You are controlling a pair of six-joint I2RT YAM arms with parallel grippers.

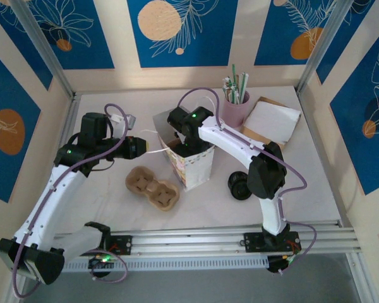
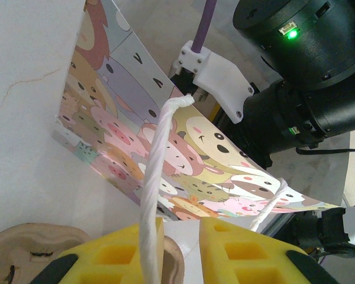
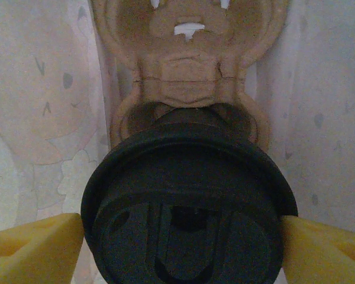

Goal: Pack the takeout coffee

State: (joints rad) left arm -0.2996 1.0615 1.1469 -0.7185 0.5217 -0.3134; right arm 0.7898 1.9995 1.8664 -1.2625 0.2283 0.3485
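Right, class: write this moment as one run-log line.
left gripper: part open, bag handle looped around fingers | right gripper: in bag, straddling takeout coffee, grip unclear | coffee: in cup carrier

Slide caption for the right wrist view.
Lidded coffee cup sits in a cardboard carrier inside the bag, right gripper straddling it.
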